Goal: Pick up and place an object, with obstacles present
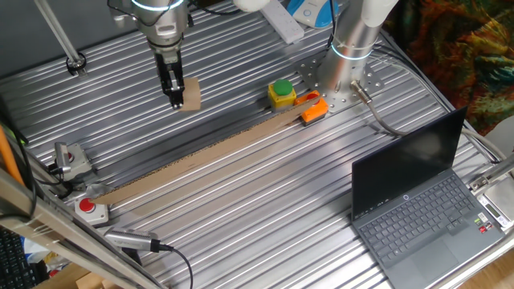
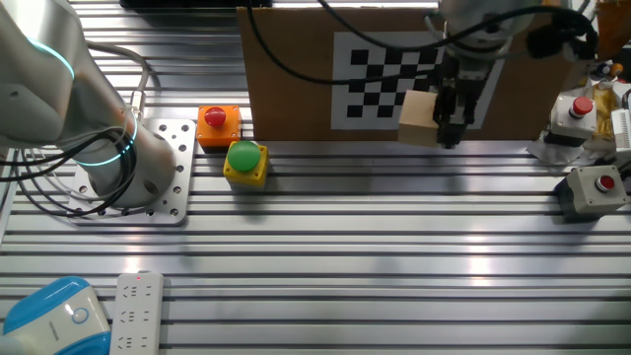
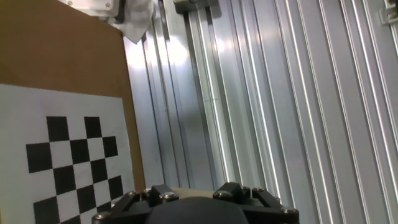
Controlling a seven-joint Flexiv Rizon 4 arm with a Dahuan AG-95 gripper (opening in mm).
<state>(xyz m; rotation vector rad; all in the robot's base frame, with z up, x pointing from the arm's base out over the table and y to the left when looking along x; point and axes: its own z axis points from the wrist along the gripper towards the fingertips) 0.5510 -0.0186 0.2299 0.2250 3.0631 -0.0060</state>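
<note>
Item: wooden block (image 1: 192,94). Location: off the table (image 1: 265,209), in the air beside the upright cardboard board (image 2: 296,69), at about the height of its checker sheet (image 2: 380,74). In the other fixed view it hangs in front of that sheet, well right of the yellow-and-green button box (image 2: 245,163).

Item: my gripper (image 1: 172,97). Condition: fingers drawn narrow, one flat against the block's side; I judge the block is pinched between them. Hand view shows the board's edge, the checker sheet and bare ribbed metal; the fingers and a sliver of the block between them appear at the bottom edge.

Progress: pick-up looks done, since the block is lifted and carried. Remaining: travel to a drop spot, lowering, release. The pictures mark no drop spot, so I cannot tell where that is.

Obstacles on record: the board, seen edge-on as a long brown strip in one fixed view; the button box; an orange box (image 2: 218,124) with a red button just behind it; a laptop (image 1: 426,209) well apart.
</note>
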